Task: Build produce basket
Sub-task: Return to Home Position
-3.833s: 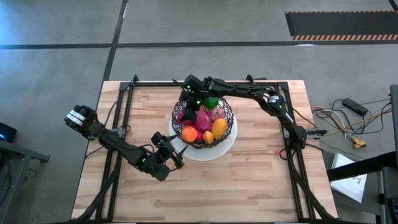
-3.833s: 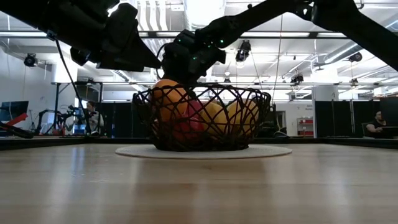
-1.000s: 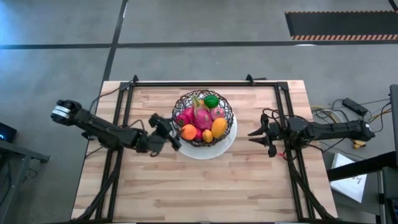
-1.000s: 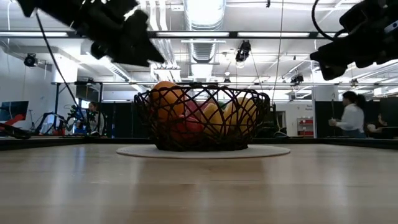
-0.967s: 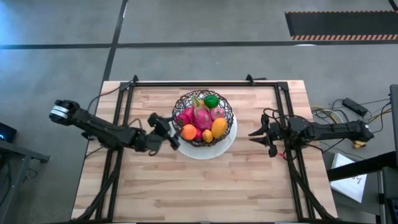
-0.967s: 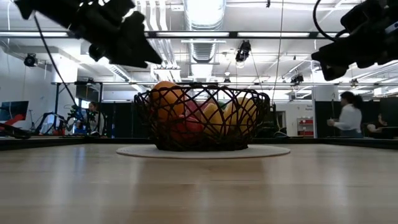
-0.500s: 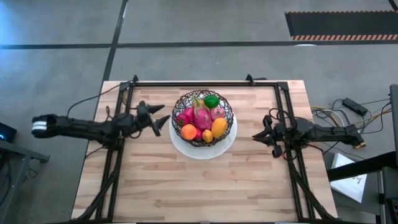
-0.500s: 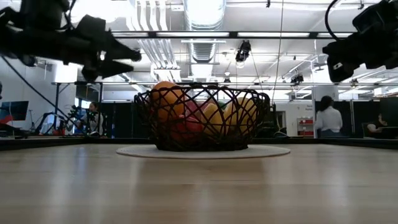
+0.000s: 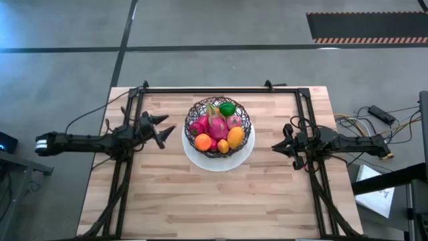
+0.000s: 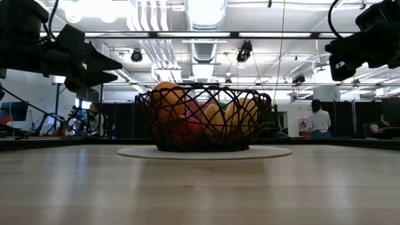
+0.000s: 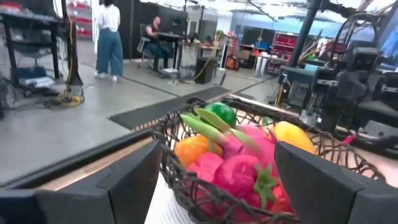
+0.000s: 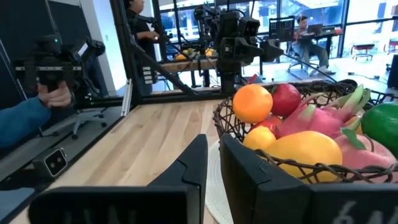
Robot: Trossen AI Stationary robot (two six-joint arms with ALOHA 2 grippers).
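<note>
the wire basket (image 9: 190, 118) sits upright, mouth up, on a white round plate (image 9: 218, 166) at the middle of the wooden table (image 9: 221, 201), a little toward the far edge. being round, it has no long axis of its own. all the produce i can see lies inside it: a pink dragon fruit (image 9: 217, 126) in the middle, its long axis running near to far with its green tips toward the far side, a green fruit (image 9: 227, 109) at the far rim, an orange (image 9: 202, 141) at the near left, a yellow-orange mango (image 9: 235, 136) at the near right, a small yellow fruit (image 9: 223, 146) between those two, and a red piece (image 9: 198, 125) on the left.

my left gripper (image 9: 164, 131) hangs above the table to the left of the basket, apart from it and pointing at it, its fingers (image 11: 127, 180) spread wide and empty. my right gripper (image 9: 275, 146) is off to the right, well apart from the plate, also facing the basket; its fingers (image 12: 245, 168) stand narrow, a slim gap between them, holding nothing.

from either side the basket's wire wall stands between gripper and fruit. black frame rails (image 9: 122, 174) run along the left, right and far table edges. loose cables (image 9: 374, 134) lie on the floor to the right. beyond the table a person (image 10: 319, 119) stands in the room, and a blue sleeve (image 12: 25, 118) with a hand on a handheld device shows to one side.
</note>
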